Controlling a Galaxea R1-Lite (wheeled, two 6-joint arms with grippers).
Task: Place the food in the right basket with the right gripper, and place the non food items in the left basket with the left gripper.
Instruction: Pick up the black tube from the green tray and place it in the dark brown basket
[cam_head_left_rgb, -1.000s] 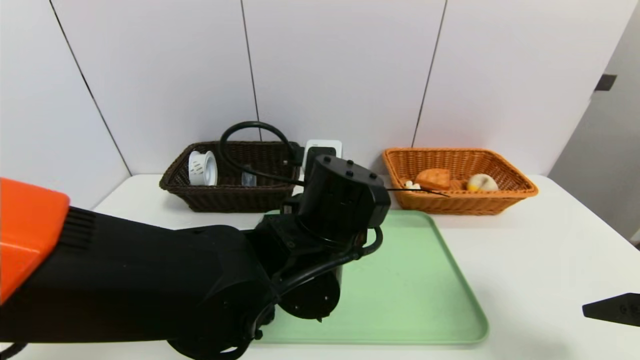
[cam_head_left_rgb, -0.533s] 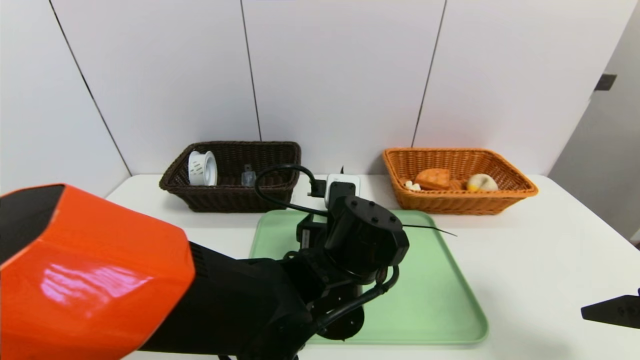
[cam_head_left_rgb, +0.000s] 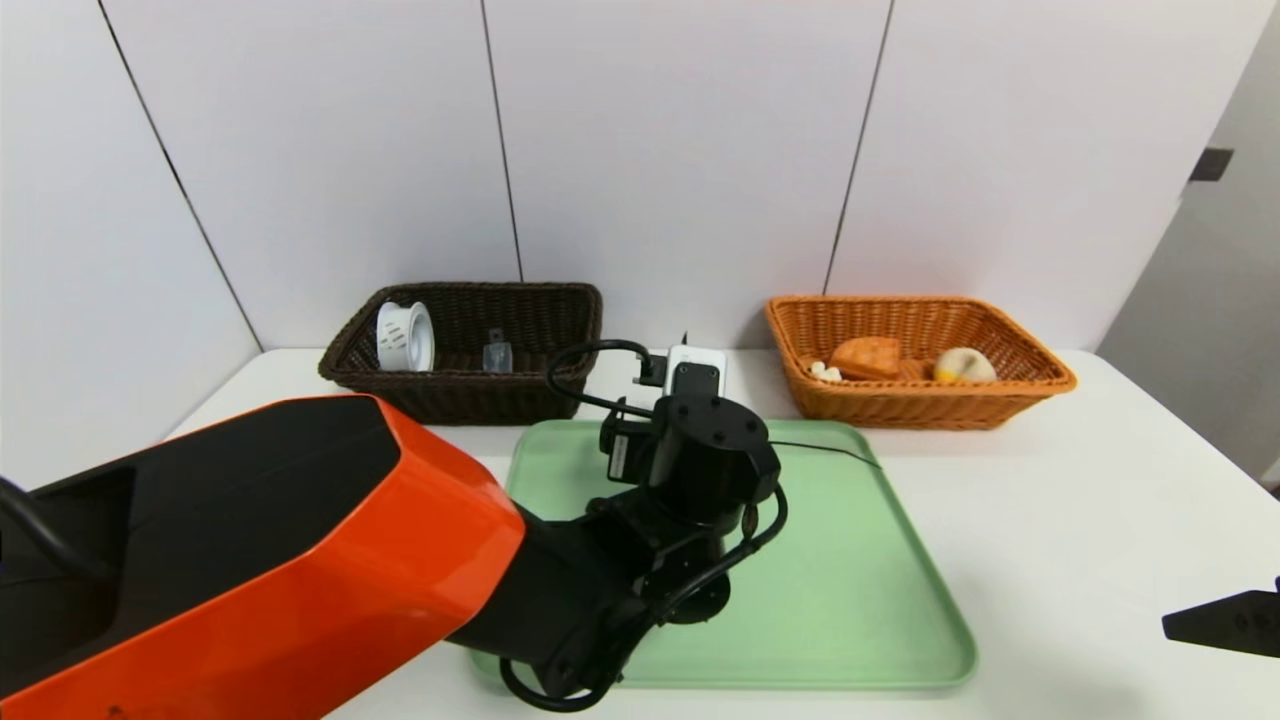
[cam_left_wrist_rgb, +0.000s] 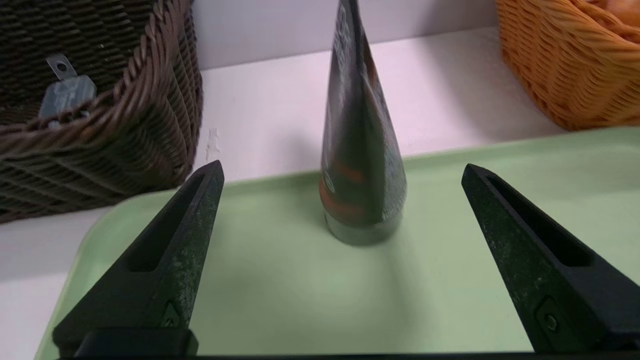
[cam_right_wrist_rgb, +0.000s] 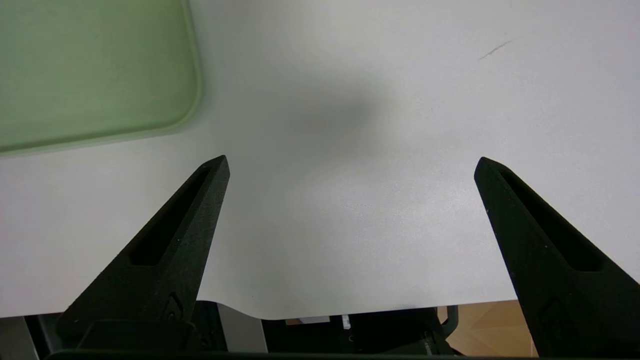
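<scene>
Orange basket (cam_head_left_rgb: 1010, 395) already holds the waffle slice (cam_head_left_rgb: 867, 357) and bun (cam_head_left_rgb: 964, 365), the brown basket (cam_head_left_rgb: 455, 395) the tape roll (cam_head_left_rgb: 404, 336) and grey case (cam_left_wrist_rgb: 66, 94), leaving only the dark tube (cam_left_wrist_rgb: 361, 165) upright on the green tray (cam_left_wrist_rgb: 280, 295) between the left gripper's (cam_left_wrist_rgb: 342, 172) wide fingers, the right gripper (cam_right_wrist_rgb: 351, 165) idle, also wide

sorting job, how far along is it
Nearly done. Both foods, the waffle slice and the bun, lie in the orange basket; the tape roll and grey case are in the brown basket. The open left gripper faces the upright dark tube on the green tray, the last item. The right gripper hangs open over the bare table.
</scene>
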